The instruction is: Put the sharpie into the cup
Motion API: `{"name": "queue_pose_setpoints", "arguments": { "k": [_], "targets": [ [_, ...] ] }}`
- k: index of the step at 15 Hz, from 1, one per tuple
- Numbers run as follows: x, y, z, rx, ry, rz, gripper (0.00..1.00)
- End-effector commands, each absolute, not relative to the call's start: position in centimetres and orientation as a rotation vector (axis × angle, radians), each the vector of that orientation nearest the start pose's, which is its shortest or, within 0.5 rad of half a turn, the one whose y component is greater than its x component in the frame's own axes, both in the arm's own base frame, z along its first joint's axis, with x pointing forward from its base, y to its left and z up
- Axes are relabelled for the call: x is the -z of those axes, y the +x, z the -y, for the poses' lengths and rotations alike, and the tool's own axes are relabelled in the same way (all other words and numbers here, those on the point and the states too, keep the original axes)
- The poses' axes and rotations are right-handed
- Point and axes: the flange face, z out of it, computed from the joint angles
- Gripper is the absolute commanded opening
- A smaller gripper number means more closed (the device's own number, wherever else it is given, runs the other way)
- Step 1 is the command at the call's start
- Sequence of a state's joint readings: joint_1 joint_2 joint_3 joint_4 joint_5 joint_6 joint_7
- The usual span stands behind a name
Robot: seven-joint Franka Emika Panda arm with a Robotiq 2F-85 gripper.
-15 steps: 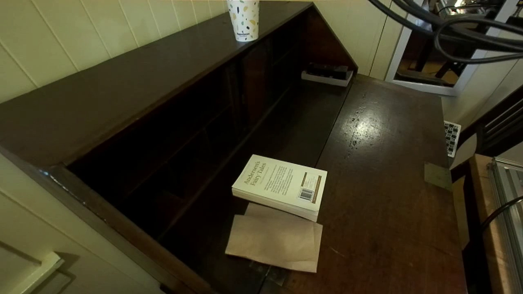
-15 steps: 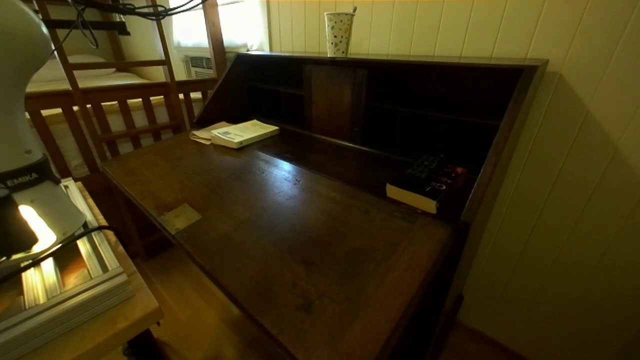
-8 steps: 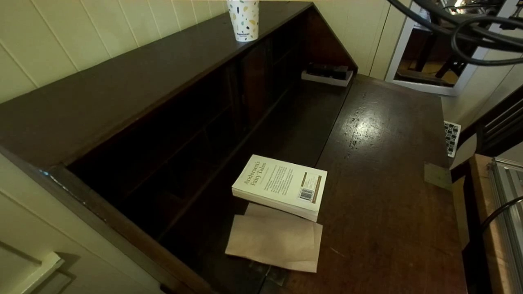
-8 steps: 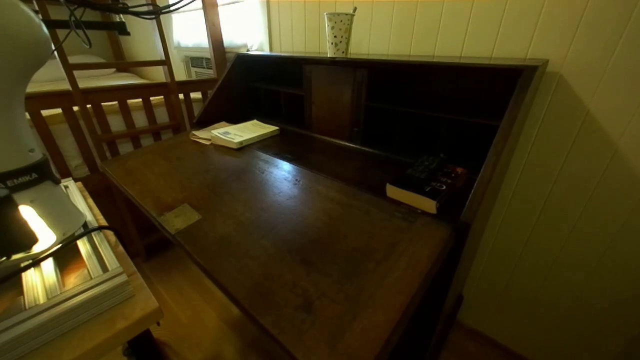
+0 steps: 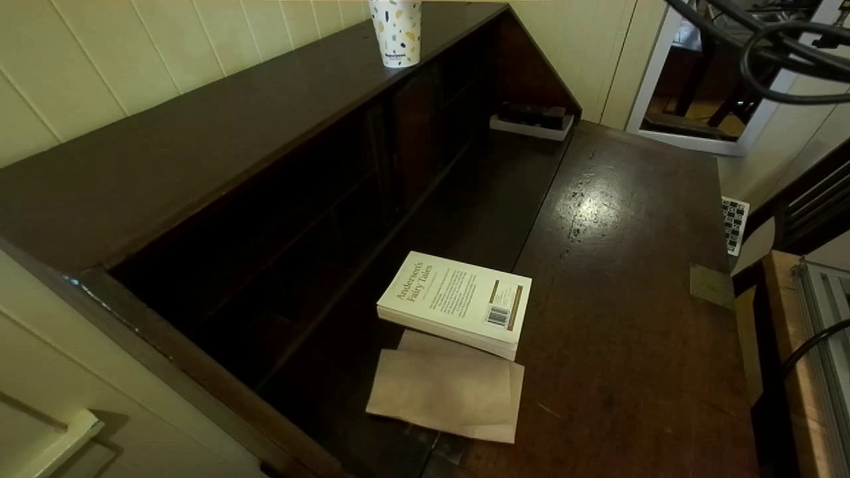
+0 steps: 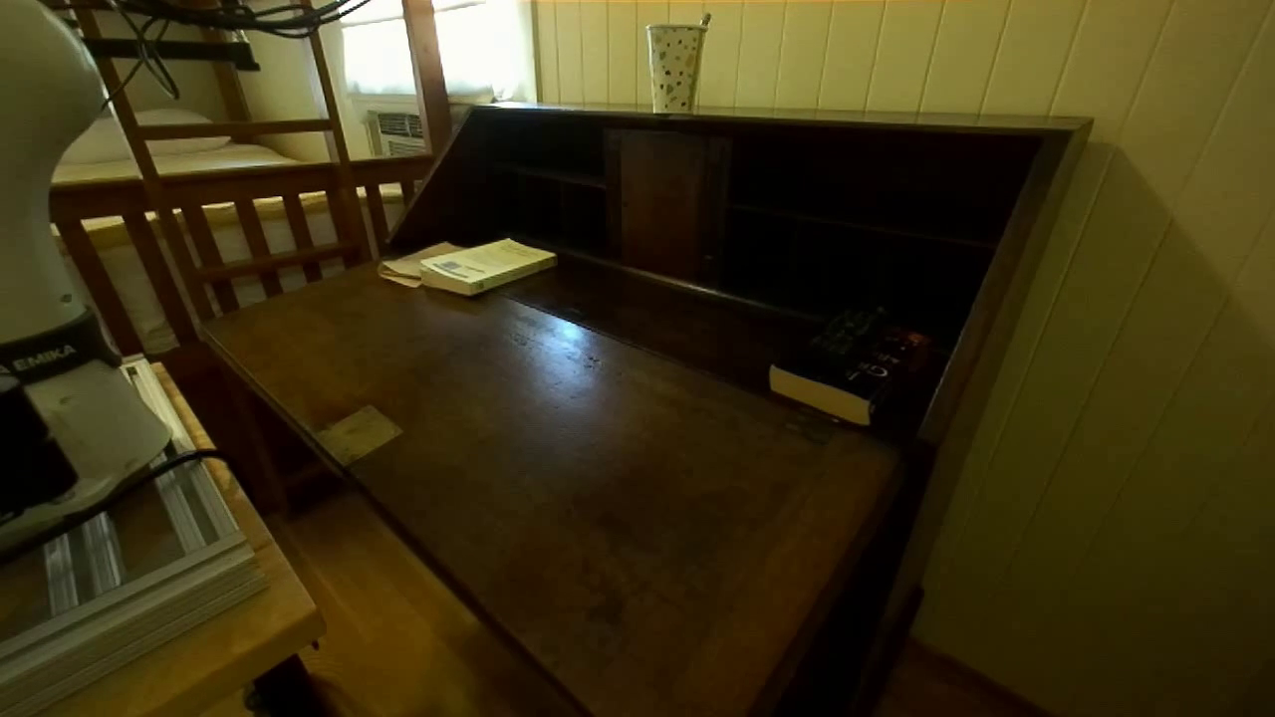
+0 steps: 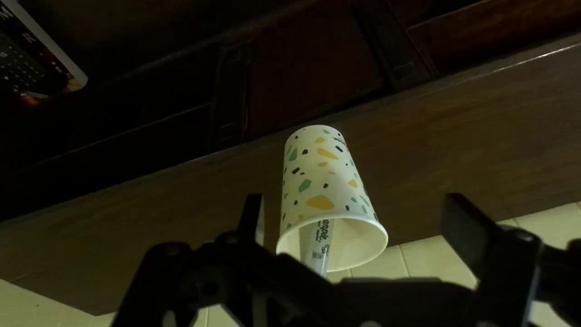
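Note:
The cup is white with yellow, green and dark specks and stands upright on the desk's top ledge. It shows in both exterior views (image 5: 397, 33) (image 6: 677, 68) and in the wrist view (image 7: 323, 177). The sharpie stands inside it, leaning against the rim. Its grey lettered barrel shows in the wrist view (image 7: 320, 245), with the lower part hidden in the cup. Its end sticks out above the rim in an exterior view (image 6: 705, 19). My gripper (image 7: 356, 218) is open and empty above the cup, fingers apart, touching neither. The gripper is outside both exterior views.
The dark wooden desk (image 5: 637, 318) has a top ledge (image 5: 199, 106) against a panelled wall. A cream book (image 5: 458, 299) and brown paper (image 5: 445, 392) lie on it. A black book (image 6: 847, 373) lies at the far end. Black cables (image 5: 790, 60) hang at the top.
The hanging cables have shifted to the right in an exterior view and to the left in an exterior view. The glow at the arm's base has gone out. Cup, sharpie and books have not moved.

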State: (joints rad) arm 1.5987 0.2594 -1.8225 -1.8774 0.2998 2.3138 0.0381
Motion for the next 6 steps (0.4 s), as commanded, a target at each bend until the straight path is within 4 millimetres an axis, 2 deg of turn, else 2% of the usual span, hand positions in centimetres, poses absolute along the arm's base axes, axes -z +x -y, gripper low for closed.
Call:
{"name": "queue_pose_setpoints", "arguments": {
  "k": [1,3,4,6],
  "targets": [
    [-59.41,57.41,7.11,0.789,-3.05,-0.483,1.0],
    [-59.9,56.95,7.54,0.8,-3.078,-0.456,1.0],
    [-59.14,57.59,7.56,0.804,-3.069,-0.491,1.0],
    [-59.53,57.32,7.8,0.811,-3.085,-0.479,1.0]
  ]
}}
